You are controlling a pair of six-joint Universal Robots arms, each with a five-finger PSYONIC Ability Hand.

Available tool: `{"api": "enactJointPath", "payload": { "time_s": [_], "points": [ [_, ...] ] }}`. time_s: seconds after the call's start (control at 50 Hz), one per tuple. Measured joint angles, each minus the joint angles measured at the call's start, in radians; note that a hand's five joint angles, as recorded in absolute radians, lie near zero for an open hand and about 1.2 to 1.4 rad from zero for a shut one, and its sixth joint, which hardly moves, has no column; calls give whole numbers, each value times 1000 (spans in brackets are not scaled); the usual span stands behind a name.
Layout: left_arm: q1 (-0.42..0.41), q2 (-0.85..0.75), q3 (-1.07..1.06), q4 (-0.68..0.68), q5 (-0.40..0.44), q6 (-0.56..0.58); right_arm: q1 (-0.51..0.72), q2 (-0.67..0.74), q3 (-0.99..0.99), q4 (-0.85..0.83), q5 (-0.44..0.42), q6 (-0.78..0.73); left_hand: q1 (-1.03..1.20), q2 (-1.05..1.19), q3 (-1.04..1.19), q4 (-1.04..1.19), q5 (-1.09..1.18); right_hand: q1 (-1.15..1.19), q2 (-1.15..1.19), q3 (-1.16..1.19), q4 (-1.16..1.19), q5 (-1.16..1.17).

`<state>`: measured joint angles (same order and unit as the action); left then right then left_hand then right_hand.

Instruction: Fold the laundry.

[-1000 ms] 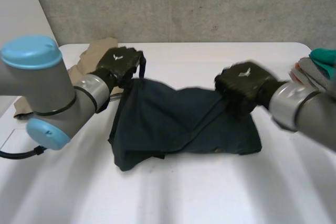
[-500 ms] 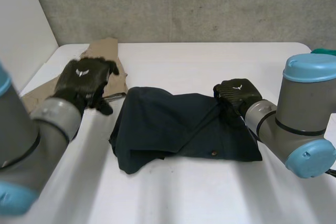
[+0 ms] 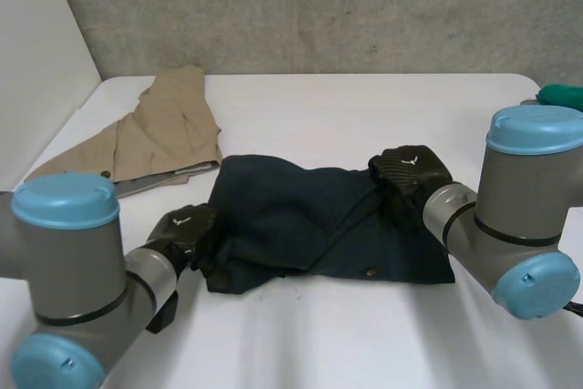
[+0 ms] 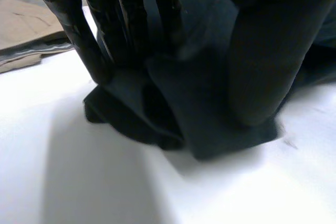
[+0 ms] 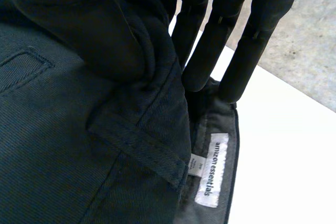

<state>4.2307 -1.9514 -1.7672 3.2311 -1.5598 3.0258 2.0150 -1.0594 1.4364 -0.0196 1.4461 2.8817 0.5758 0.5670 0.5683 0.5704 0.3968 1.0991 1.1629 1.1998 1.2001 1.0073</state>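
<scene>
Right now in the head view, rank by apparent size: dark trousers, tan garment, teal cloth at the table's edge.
1. dark trousers: largest.
2. tan garment: smaller as seen, but it lies farther from the camera, so its true size is unsure.
3. teal cloth: smallest as seen, though it is cut off at the view's edge.

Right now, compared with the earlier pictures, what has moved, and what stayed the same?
The left hand let go of the far left corner of the dark trousers, swung out over the tan garment, then came back to the near left corner, which it now pinches. The released corner dropped flat. The right hand stayed clamped on their right end; the tan garment did not move.
</scene>
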Motion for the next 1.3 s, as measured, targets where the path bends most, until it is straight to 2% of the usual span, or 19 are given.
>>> {"api": "enactJointPath", "payload": {
  "time_s": [0.02, 0.08, 0.16, 0.28, 0.38, 0.4, 0.44, 0.46, 0.5, 0.56, 0.64, 0.72, 0.8, 0.94, 1.02, 1.14, 1.2, 1.3],
  "points": [
    [0, -20, 16, 12, 9, -2, -1, -2, 0, -3, 2, 0, 236, 212, 208, 208, 202, 0, 0, 0, 0, 0],
    [-2, -33, 37, 26, 16, -4, -4, -13, -1, -5, 9, -5, 560, 549, 515, 543, 527, 0, 0, 0, 0, 0],
    [-1, 33, 49, 31, 15, 3, -7, -50, -2, 2, 14, -37, 579, 623, 589, 625, 568, 0, 0, 0, 0, 0],
    [4, 227, 62, 10, 15, 47, -37, -208, 13, 67, 21, -271, 579, 628, 611, 627, 568, 0, 6, 0, 0, 0],
    [22, 428, 96, -65, 20, 173, -74, -361, 14, 150, 26, -484, 579, 628, 617, 627, 568, 0, 6, 0, 0, 0],
    [30, 473, 113, -99, 22, 231, -83, -415, 6, 181, 30, -534, 579, 628, 620, 627, 569, 0, 6, 0, 0, 0],
    [37, 507, 135, -139, 23, 303, -89, -467, -9, 213, 35, -567, 579, 630, 620, 627, 597, 0, 6, 0, 0, 0],
    [37, 507, 135, -139, 23, 303, -89, -467, -9, 213, 35, -567, 579, 630, 620, 627, 597, 0, 6, 0, 0, 0],
    [45, 539, 175, -208, 22, 450, -94, -545, -42, 279, 40, -592, 579, 631, 620, 627, 602, 0, 6, 0, 0, 0],
    [45, 537, 204, -254, 19, 594, -98, -591, -68, 359, 31, -598, 579, 631, 620, 628, 602, 0, 6, 0, 0, 0],
    [42, 481, 215, -255, 18, 687, -106, -572, -78, 442, 15, -613, 579, 631, 620, 631, 602, 0, 6, 0, 0, 0],
    [39, 383, 223, -212, 17, 714, -114, -484, -90, 484, 11, -643, 579, 631, 621, 631, 602, 0, 6, 0, 0, 0],
    [33, 203, 277, -109, 10, 717, -118, -332, -147, 472, 27, -665, 579, 632, 621, 631, 607, 0, 6, 0, 0, 0],
    [14, -41, 496, 88, -13, 714, -109, -129, -289, 274, 70, -640, 579, 632, 624, 631, 607, 0, 6, 0, 0, 0],
    [7, -94, 624, 258, -21, 715, -106, -60, -365, 6, 86, -603, 579, 633, 625, 631, 608, 0, 6, 0, 0, 0],
    [-3, -100, 753, 696, -27, 714, -105, -32, -386, -612, 88, -545, 579, 634, 625, 632, 610, 0, 6, 0, 1, 0],
    [-9, -93, 765, 828, -28, 712, -101, -29, -367, -793, 86, -533, 579, 634, 625, 632, 614, 0, 6, 0, 1, 8],
    [-16, -88, 720, 857, -30, 703, -88, -21, -328, -849, 89, -527, 579, 634, 625, 632, 616, 0, 6, 0, 1, 10]
  ]
}}
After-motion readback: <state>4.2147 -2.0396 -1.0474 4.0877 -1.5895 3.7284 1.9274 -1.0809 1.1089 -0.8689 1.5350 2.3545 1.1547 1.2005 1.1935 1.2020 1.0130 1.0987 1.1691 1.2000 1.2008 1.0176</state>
